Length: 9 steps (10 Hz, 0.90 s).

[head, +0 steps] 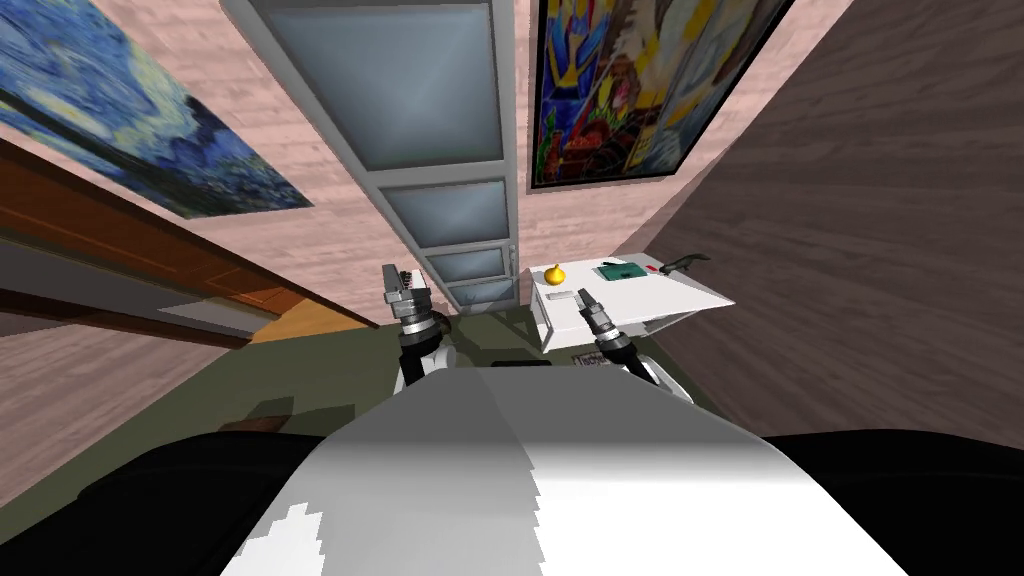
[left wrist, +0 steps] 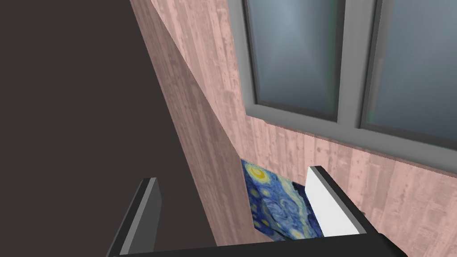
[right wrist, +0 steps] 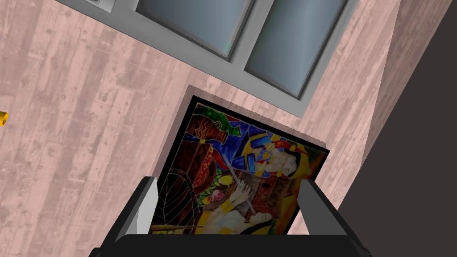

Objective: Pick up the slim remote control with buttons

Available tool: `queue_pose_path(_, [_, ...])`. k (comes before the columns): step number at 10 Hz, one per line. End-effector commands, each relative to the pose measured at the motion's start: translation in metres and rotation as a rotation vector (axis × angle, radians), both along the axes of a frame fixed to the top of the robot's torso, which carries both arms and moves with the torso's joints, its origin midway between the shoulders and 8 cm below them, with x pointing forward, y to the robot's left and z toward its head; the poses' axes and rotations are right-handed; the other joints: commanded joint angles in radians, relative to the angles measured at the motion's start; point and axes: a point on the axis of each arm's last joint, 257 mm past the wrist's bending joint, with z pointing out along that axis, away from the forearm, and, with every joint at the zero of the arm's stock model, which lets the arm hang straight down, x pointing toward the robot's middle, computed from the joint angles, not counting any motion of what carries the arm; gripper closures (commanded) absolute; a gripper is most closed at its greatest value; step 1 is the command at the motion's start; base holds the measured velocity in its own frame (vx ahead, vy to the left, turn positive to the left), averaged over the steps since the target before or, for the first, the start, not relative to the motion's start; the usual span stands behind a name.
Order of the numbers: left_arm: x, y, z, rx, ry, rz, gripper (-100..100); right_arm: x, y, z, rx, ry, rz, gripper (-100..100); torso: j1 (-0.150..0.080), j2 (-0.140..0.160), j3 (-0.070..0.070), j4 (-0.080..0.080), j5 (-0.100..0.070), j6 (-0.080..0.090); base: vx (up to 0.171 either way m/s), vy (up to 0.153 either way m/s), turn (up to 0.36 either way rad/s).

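Head view puts the dark slim object [head: 688, 262], likely the remote, on the white desk [head: 690, 291] at two o'clock from your right hand [head: 583, 297]; with both it and the idle left hand [head: 403, 285] open-fingered, reach out and straddle the remote's narrow width.

The left gripper [head: 404, 275] [left wrist: 232, 175] and right gripper [head: 583, 297] [right wrist: 227, 179] are each showing a dark boxy body carrying two thin light grey blade fingers [left wrist: 332, 209]. At six o'clock of them, ribbed grey-and-black wrists [head: 420, 328] are joining white forearm shells [head: 428, 362].
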Motion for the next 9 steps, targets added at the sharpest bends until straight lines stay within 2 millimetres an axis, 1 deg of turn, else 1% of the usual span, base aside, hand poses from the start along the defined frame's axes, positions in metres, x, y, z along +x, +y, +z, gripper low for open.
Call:
queue_pose_path(1, [0.000, 0.000, 0.000, 0.000, 0.000, 0.000, 0, -0.002, -0.003, -0.027, -0.058, 0.055, 0.020, -100, 0.000, 0.000, 0.000, 0.000, 0.000, 0.000, -0.060, -0.035, 0.440])
queue_pose_path(2, [0.000, 0.000, 0.000, 0.000, 0.000, 0.000, 0, -0.002, -0.005, -0.030, -0.066, 0.061, 0.021, -100, 0.000, 0.000, 0.000, 0.000, 0.000, -0.001, -0.044, -0.037, 0.225])
queue_pose_path(3, [0.000, 0.000, 0.000, 0.000, 0.000, 0.000, 0, -0.006, -0.008, -0.056, -0.118, 0.117, 0.036, -100, 0.000, -0.001, 0.000, 0.000, 0.000, 0.001, -0.042, -0.031, 0.369])
queue_pose_path(4, [0.000, 0.000, 0.000, 0.000, 0.000, 0.000, 0, -0.006, -0.009, -0.056, -0.124, 0.118, 0.038, -100, 0.000, -0.001, -0.001, 0.000, 0.000, 0.000, -0.040, -0.031, 0.250])
queue_pose_path(5, [0.000, 0.000, 0.000, 0.000, 0.000, 0.000, 0, -0.012, -0.015, -0.083, -0.180, 0.175, 0.052, -100, 0.000, -0.001, -0.001, 0.000, 0.000, 0.001, -0.048, -0.030, 0.416])
queue_pose_path(6, [0.000, 0.000, 0.000, 0.000, 0.000, 0.000, 0, -0.018, -0.017, -0.103, -0.230, 0.217, 0.072, -100, 0.000, -0.001, -0.001, 0.000, 0.000, 0.000, -0.066, -0.047, 0.478])
queue_pose_path(7, [0.000, 0.000, 0.000, 0.000, 0.000, 0.000, 0, -0.019, -0.024, -0.110, -0.250, 0.235, 0.071, -100, -0.001, -0.001, 0.000, 0.000, 0.000, 0.000, -0.053, -0.040, 0.444])
queue_pose_path(8, [0.000, 0.000, 0.000, 0.000, 0.000, 0.000, 0, -0.028, -0.030, -0.134, -0.305, 0.287, 0.088, -100, -0.001, -0.001, -0.001, 0.000, 0.000, 0.000, -0.044, -0.041, 0.417])
queue_pose_path(9, [0.000, 0.000, 0.000, 0.000, 0.000, 0.000, 0, -0.029, -0.034, -0.138, -0.316, 0.296, 0.087, -100, -0.002, -0.002, -0.001, 0.000, 0.000, 0.000, -0.027, -0.034, 0.262])
